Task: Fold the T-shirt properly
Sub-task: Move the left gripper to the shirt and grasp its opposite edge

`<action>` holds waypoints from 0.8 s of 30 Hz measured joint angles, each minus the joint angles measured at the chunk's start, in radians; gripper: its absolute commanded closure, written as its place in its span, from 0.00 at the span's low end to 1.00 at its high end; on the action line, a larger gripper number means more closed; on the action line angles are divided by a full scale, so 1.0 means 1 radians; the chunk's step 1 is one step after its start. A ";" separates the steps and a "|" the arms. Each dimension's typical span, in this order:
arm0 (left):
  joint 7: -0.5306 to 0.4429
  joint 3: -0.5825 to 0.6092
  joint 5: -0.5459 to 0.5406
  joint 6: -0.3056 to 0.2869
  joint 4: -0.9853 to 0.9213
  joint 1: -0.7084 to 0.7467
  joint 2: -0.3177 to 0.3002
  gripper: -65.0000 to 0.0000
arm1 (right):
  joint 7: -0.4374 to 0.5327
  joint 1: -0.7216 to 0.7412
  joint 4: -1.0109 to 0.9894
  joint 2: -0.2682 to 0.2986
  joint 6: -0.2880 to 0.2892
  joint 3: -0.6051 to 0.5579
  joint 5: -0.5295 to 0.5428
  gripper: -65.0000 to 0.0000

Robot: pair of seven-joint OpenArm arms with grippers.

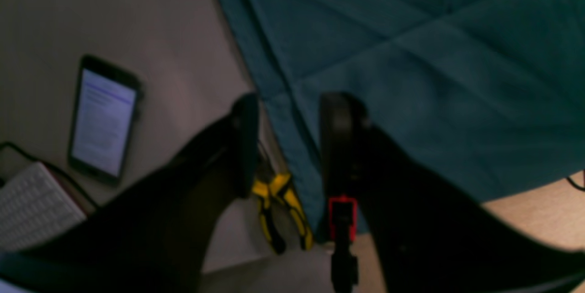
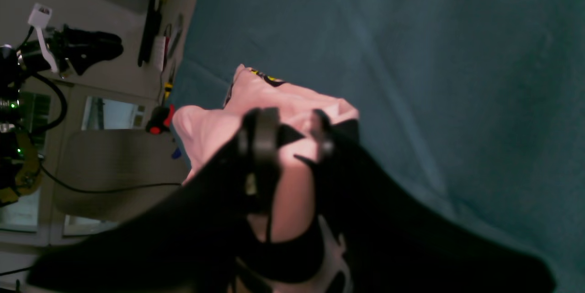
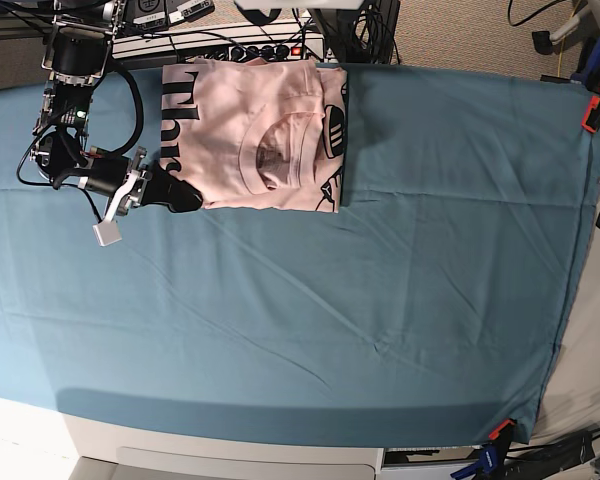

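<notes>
Our right gripper [image 2: 292, 135] has its black fingers drawn in on a soft fold of the T-shirt [image 2: 292, 105], pink cotton bunched between them, so we are gripping the shirt at its edge. In the base view the same gripper [image 3: 185, 197] sits at the lower left corner of the T-shirt [image 3: 250, 130].

The T-shirt lies folded into a rough rectangle at the far edge of the teal sheet [image 3: 330, 320], close to that sheet's far left corner. Its cloth is pale pink and matte; big black serif letters run along its left side, and black markings show along its right edge. A rounded neckline curve shows near its middle. A small yellow mark appears on the fold beyond our right fingers in the wrist view.

The teal sheet is smooth woven cloth with long shallow creases.

Our left gripper [image 1: 285, 140] is well apart from the T-shirt, over the teal sheet's edge, with its black jaws standing apart and nothing between them. Past that edge lie yellow-handled pliers [image 1: 283, 208] and a phone [image 1: 104, 119] with a lit screen.
</notes>
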 measured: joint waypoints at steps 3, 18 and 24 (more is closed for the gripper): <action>0.004 0.000 -0.042 0.008 -0.029 0.005 -0.018 0.49 | -0.002 0.000 0.000 0.000 0.000 0.000 0.000 0.90; 0.171 -0.003 -0.575 -0.125 -0.183 0.311 -0.019 0.49 | -0.003 0.000 0.002 -0.005 0.004 0.000 -0.006 0.90; 0.174 -0.002 -0.575 -0.125 -0.078 0.321 0.105 0.49 | -0.003 0.000 0.002 -0.008 0.007 0.000 -0.003 0.90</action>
